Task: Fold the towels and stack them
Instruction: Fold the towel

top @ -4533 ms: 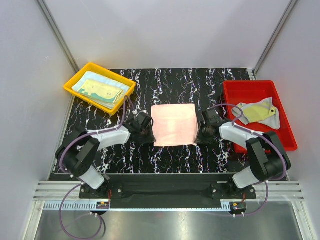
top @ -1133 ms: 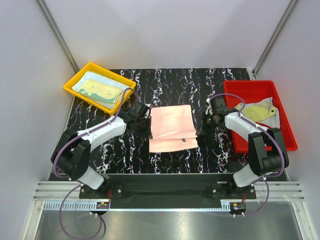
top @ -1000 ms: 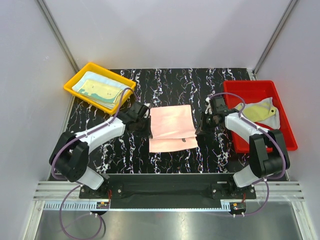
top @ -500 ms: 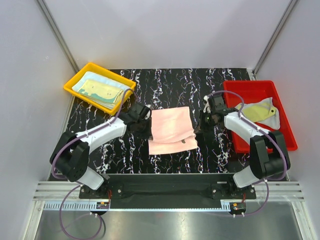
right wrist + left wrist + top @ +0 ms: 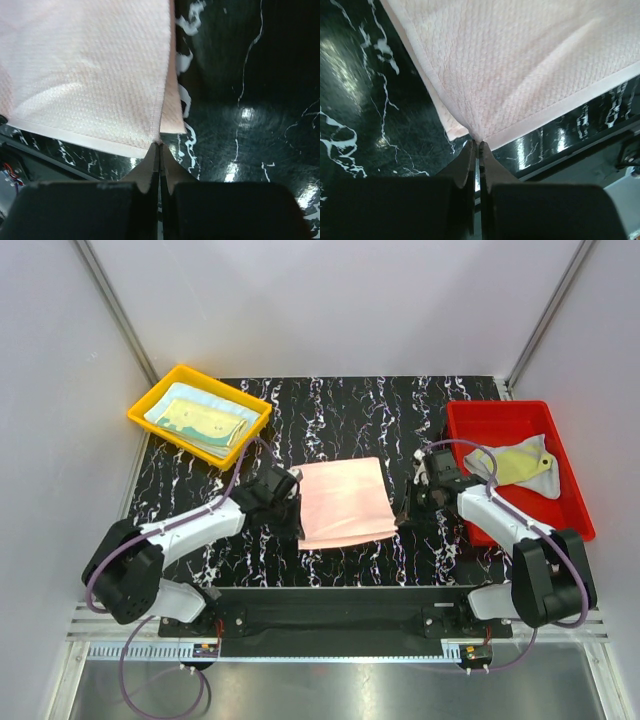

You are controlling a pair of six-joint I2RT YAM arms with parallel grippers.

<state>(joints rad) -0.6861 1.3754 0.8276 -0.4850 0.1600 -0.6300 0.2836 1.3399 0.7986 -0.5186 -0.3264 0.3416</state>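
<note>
A pink towel (image 5: 345,502) lies on the black marbled table, its far half folded over toward the near edge. My left gripper (image 5: 297,523) is shut on the towel's left corner (image 5: 479,136). My right gripper (image 5: 398,518) is shut on its right corner (image 5: 161,136). Both corners are held low, near the towel's front edge, with the lower layer showing just beneath. A yellow-green towel (image 5: 518,464) lies crumpled in the red bin (image 5: 518,420). Folded towels (image 5: 200,420) are stacked in the yellow bin (image 5: 148,400).
The yellow bin sits at the back left of the table (image 5: 350,405) and the red bin at the right. Both arms lie low on either side of the pink towel. Grey walls enclose the table.
Both grippers have lifted the corners of the folded towel's top layer a little. The folded top layer now almost covers the lower layer.
</note>
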